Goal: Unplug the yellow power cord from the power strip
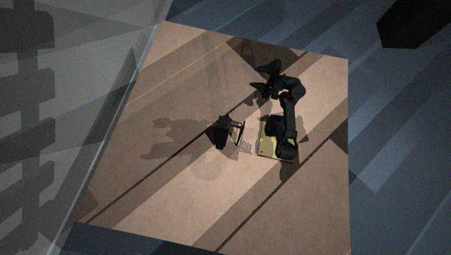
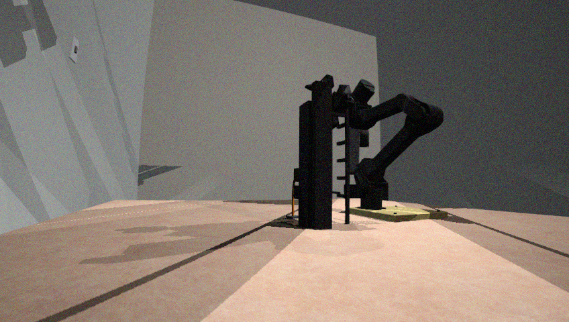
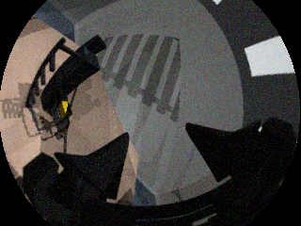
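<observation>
Hovering with black two-fingered hand spread wide, gripping nothing, well apart from the tall black power strip standing upright on the tan wooden surface; yellow plug sitting at the strip.

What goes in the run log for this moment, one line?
black tool: open, empty, raised | yellow plug: seated in tall black power strip | contact: none | unplugging: not started

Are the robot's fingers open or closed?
Open. In the wrist view the two dark fingers stand far apart, with only wall and table showing between them; the gripper holds nothing.
</observation>
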`<control>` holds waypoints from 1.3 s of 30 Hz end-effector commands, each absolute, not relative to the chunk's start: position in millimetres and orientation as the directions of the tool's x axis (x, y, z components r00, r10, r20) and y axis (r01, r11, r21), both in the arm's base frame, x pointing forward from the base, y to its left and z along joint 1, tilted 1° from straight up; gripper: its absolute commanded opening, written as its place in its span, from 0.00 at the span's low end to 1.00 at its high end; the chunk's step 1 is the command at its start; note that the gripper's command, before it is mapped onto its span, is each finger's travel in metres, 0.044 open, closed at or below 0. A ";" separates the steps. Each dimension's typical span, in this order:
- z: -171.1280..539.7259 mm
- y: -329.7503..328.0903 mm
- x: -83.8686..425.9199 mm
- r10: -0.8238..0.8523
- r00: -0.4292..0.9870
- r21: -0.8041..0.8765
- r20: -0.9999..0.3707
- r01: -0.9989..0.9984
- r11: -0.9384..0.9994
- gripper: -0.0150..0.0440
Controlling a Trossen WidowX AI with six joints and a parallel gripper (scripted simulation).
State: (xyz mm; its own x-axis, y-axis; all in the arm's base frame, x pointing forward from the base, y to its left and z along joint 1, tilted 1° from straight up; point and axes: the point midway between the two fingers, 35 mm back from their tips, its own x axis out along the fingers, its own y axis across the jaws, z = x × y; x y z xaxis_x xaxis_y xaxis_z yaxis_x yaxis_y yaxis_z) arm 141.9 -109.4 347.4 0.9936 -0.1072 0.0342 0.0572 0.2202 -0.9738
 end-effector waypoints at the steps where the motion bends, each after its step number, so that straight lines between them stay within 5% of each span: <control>1: 347.6 -111.0 142.4 -0.106 0.993 -0.966 0.042 0.067 0.249 0.89; 4: 358.4 -131.6 153.4 -0.097 0.988 -0.797 0.117 0.152 0.584 0.75; 8: 363.0 -166.3 183.8 -0.126 0.983 -0.294 0.137 0.162 0.942 0.58; 11: 348.8 -184.9 214.1 -0.155 0.986 0.141 0.060 0.146 0.979 0.53; 18: 323.9 -191.6 244.6 -0.162 0.984 0.491 -0.074 0.177 0.853 0.53; 29: 267.1 -175.5 286.8 -0.104 0.917 0.799 -0.385 0.387 0.459 0.53; 39: 206.9 -132.8 301.6 0.003 0.699 0.698 -0.715 0.712 0.077 0.53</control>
